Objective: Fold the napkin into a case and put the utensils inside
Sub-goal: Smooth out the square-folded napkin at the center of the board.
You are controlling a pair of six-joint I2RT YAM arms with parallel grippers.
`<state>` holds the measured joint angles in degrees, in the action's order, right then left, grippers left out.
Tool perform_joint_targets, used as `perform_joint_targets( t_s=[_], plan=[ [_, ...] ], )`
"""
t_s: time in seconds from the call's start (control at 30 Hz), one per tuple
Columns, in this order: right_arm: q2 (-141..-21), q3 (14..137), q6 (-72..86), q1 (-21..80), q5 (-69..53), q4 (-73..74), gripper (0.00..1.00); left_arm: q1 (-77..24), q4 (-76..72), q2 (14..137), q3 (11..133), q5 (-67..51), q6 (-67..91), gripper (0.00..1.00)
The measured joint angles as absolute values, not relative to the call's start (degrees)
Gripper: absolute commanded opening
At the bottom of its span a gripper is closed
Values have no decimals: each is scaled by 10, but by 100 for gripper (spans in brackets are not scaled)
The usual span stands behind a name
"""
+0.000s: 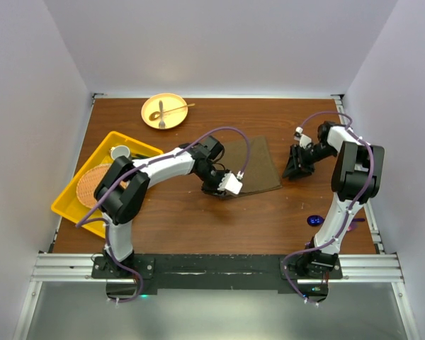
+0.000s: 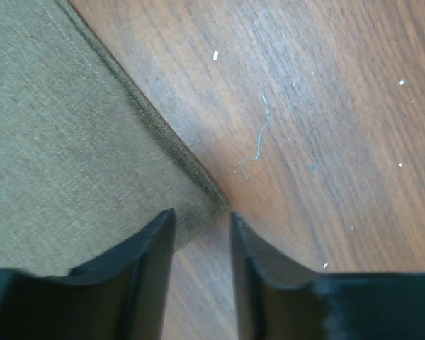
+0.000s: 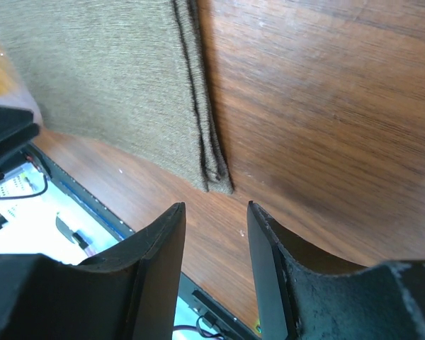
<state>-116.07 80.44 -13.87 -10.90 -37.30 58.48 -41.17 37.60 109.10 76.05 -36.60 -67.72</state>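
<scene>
The napkin [image 1: 251,166] was a plain olive-brown with a fine weave and a darker hem. The table [image 1: 198,219] showed streaky reddish-brown wood grain, flecked with pale specks. The plate [image 1: 163,111] was yellow, its utensil [image 1: 171,110] pale gold. The tray [image 1: 88,164] was a brighter yellow, the mat [image 1: 92,185] woven tan, the cup [image 1: 120,152] white. The spoon [image 1: 316,220] gleamed blue-purple. The left arm [image 1: 163,164] and right arm [image 1: 338,212] were white and black, with purple cables [image 1: 234,129]. The left gripper [image 2: 202,234] and right gripper [image 3: 216,227] were black. The walls [image 1: 219,42] were pale lavender-white.
</scene>
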Motion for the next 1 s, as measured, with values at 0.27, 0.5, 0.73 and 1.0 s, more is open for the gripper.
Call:
perform_joint_targets(
  t_s=[0.27,0.5,0.73,1.0],
  plan=[
    [-1166,861,-145,-107,-427,595,45,-382,353,1087,760,-413,-581,50],
    [-1176,887,-111,-59,-481,547,42,-300,171,1049,746,-454,-282,42],
    [-1219,874,-89,7,-489,490,38,-302,45,1075,704,-506,-83,26],
    [-1201,764,-96,-9,-485,479,37,-304,58,1149,680,-523,-36,25]
  ],
)
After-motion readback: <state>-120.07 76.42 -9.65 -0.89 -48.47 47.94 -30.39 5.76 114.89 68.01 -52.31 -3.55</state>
